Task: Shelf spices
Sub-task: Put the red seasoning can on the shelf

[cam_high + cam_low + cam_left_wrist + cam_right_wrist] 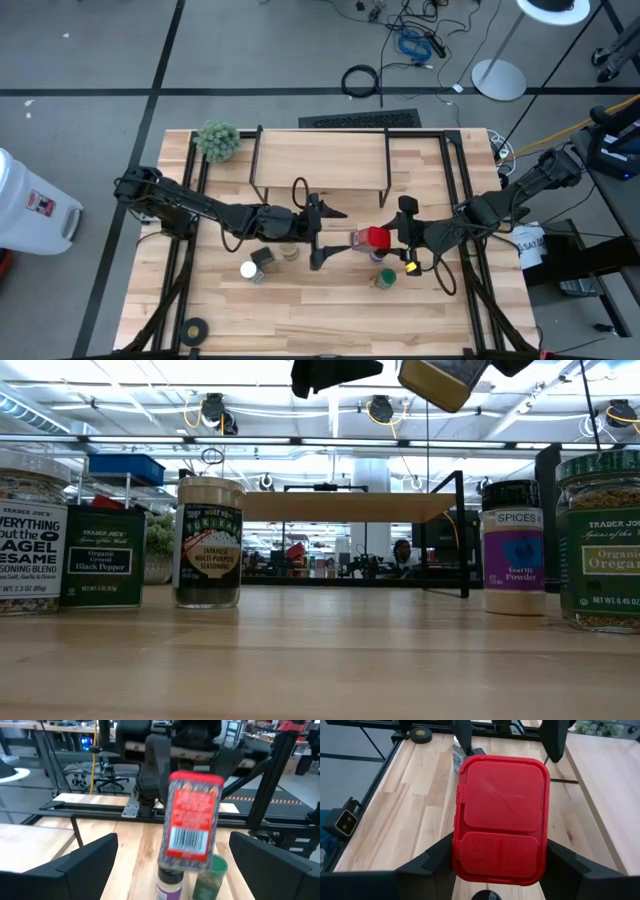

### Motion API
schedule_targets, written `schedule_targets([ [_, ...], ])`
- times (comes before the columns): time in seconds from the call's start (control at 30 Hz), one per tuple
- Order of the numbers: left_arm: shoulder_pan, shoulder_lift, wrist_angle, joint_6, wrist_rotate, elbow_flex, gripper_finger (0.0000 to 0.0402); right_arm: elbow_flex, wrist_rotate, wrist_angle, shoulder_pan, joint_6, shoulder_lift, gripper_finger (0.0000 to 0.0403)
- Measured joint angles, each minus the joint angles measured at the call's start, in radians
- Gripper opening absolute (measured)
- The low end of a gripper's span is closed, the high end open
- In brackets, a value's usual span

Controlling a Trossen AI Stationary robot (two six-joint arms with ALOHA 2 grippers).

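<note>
Red tin [375, 238] hung above table [300, 300], in front of shelf [320, 160]. Right end effector [392, 240] gripped its lid end; left end effector [322, 238], reaching in opposite, was spread wide, clear of it.

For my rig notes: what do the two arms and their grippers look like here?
Both arms, left arm and right arm, are matte black jointed links with thin black cables looped alongside. The left gripper and right gripper have flat, dark, wedge-shaped fingers. No markings are legible.
</note>
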Motion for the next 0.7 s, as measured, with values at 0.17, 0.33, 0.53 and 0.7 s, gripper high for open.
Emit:
schedule_targets([
  [0.17, 0.008, 0.000, 0.037, -0.001, 0.038, 0.002, 0.0391, 0.000, 0.001, -0.002, -0.023, -0.015, 0.023, 0.0212],
  [0.33, 0.009, 0.001, -0.012, -0.001, 0.040, 0.040, 0.0391, 0.000, -0.001, 0.018, -0.042, -0.029, 0.040, 0.0212],
  [0.53, 0.010, 0.034, -0.155, 0.003, 0.041, 0.114, 0.0391, 0.000, -0.001, 0.039, -0.047, -0.028, 0.056, 0.0212],
  [0.7, 0.010, 0.066, -0.229, 0.006, 0.044, 0.159, 0.0391, 0.000, -0.002, 0.062, -0.046, -0.027, 0.078, 0.0212],
])
